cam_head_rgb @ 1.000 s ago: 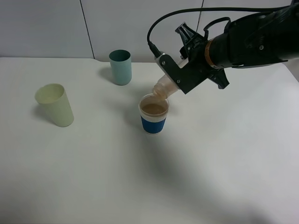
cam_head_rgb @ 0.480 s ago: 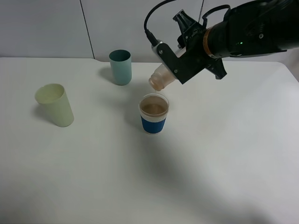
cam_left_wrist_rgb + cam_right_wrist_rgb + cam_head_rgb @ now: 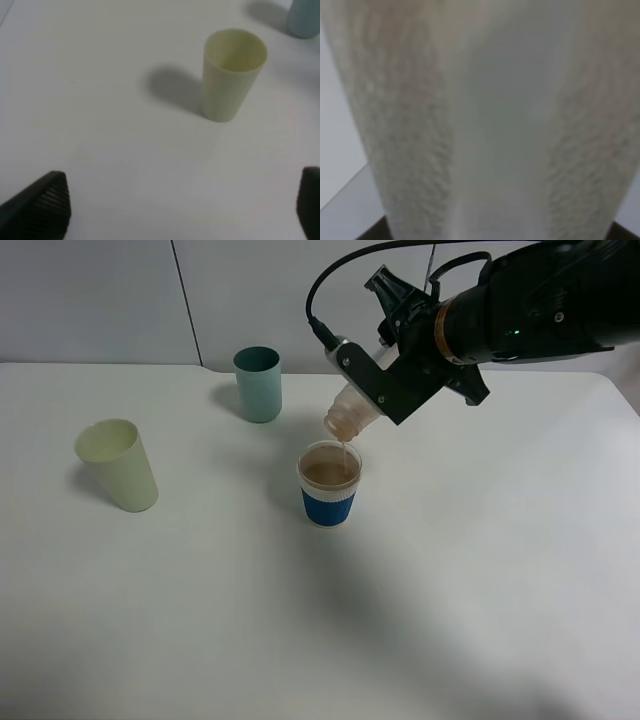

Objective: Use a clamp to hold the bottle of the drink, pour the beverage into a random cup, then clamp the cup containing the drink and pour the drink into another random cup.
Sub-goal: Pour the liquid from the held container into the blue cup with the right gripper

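Bottle (image 3: 350,416) hangs tilted, mouth down, just above the blue-banded cup (image 3: 328,502), our right gripper (image 3: 372,390) clamped on it. We judge the first pour almost finished; pouring this cup into the teal tumbler (image 3: 258,385) is not yet done. Our left gripper (image 3: 175,210) stands apart, empty. Open table (image 3: 480,580) surrounds the cups, edges well away.

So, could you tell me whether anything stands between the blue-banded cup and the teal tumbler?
Nothing visible does: only bare table lies between the blue-banded cup and the teal tumbler. The tilted bottle hangs above the cup, not between them.
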